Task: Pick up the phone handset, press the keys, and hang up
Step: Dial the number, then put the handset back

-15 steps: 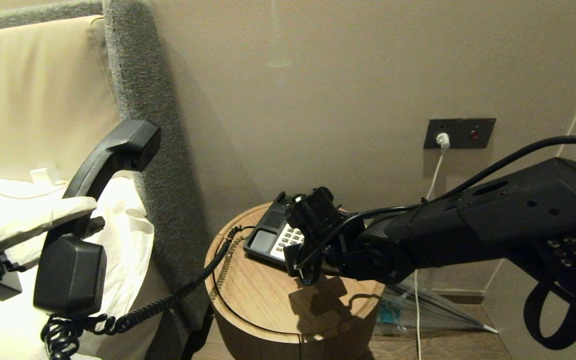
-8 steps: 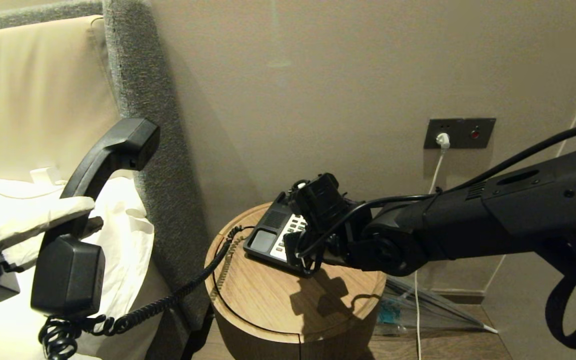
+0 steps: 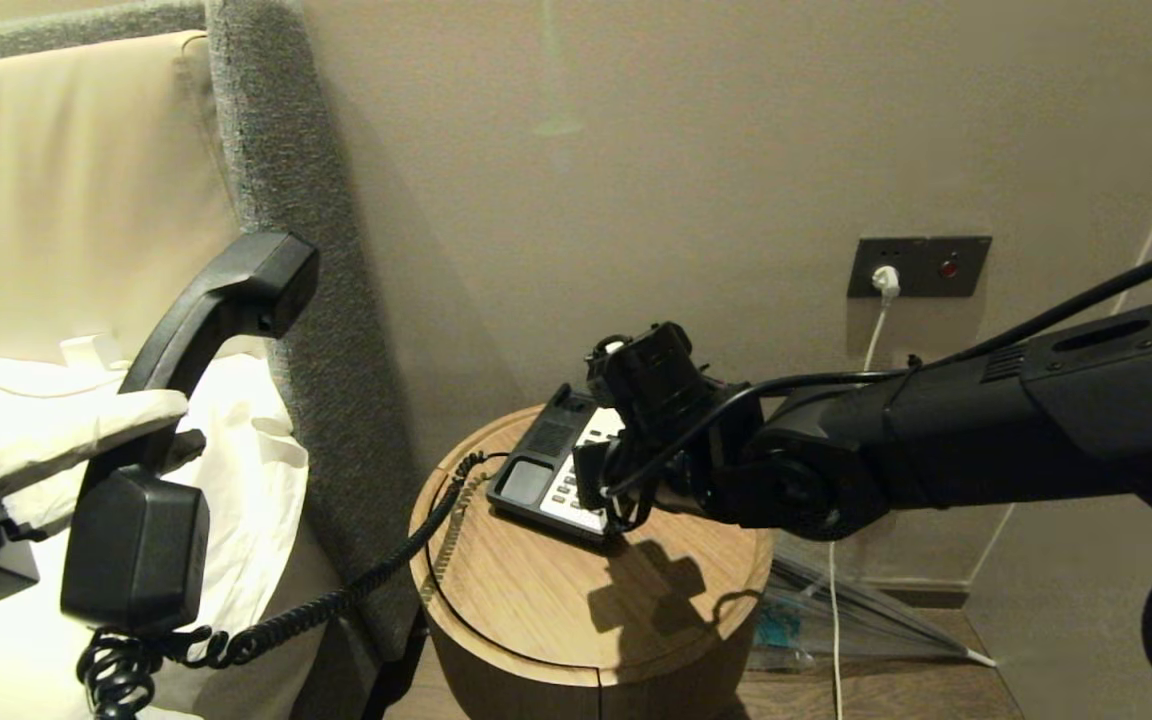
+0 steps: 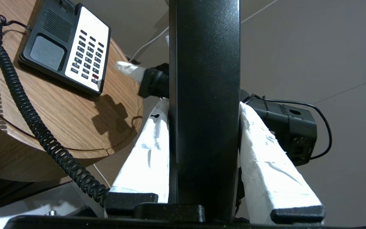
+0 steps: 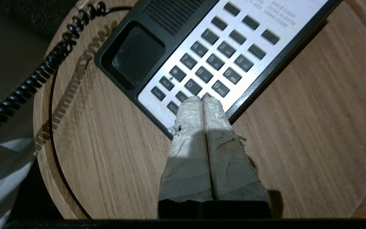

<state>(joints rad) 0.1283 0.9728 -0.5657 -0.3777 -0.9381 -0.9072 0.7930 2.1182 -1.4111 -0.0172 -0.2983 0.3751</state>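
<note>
Matt black plastic phone handset [image 3: 176,400]; wood-grain table [image 3: 546,600]; tape-wrapped claw fingers [image 5: 189,127].

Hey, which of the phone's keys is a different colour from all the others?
The reddish key in the second row of keys from the faceplate's front edge, at the end away from the empty cradle. Every other one is dark grey.

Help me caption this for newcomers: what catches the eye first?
The black phone handset held aloft by the left gripper beside the bed, its coiled cord trailing to the round wooden table. There the right gripper, fingers together, points at the keys.
</note>
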